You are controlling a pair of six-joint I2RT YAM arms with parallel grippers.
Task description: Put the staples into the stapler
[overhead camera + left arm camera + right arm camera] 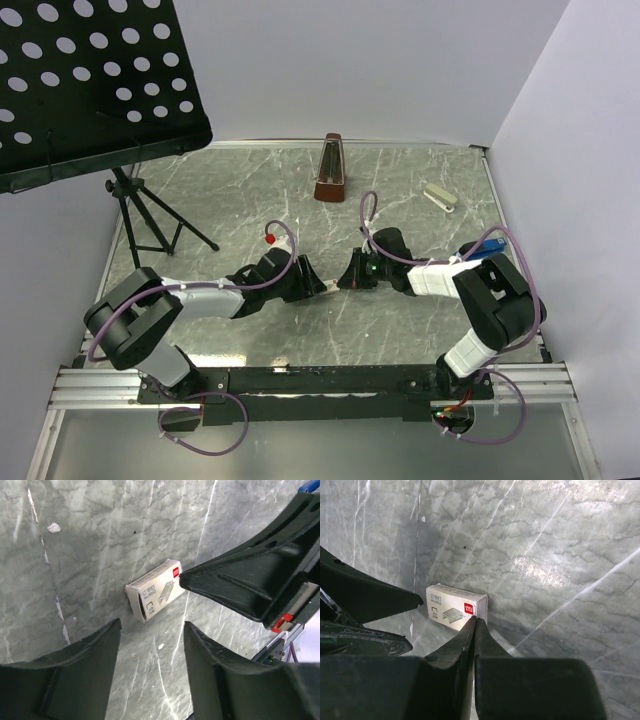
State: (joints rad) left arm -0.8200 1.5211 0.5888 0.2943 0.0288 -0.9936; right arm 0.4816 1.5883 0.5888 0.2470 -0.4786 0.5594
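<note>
1. The marble table point(300, 190) holds everything; nothing is loaded yet.
2. The left gripper point(152, 625) stands spread just short of the staples point(155, 589). The right gripper point(475, 621) has its fingers pressed together, tips touching the box's edge, pinching nothing.
3. The white stapler point(440, 196) lies far back, untouched.
4. The staples lie mid-table between both grippers; the box looks unopened, though its end is hard to read.

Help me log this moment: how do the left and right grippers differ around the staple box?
The left gripper is open, fingers spread; the right gripper is shut, fingers pressed together. The staple box lies just beyond the left gripper's gap, while the right gripper's tip sits at the box's red-printed end. Shared: both point at the box from opposite sides, and neither holds it.
</note>
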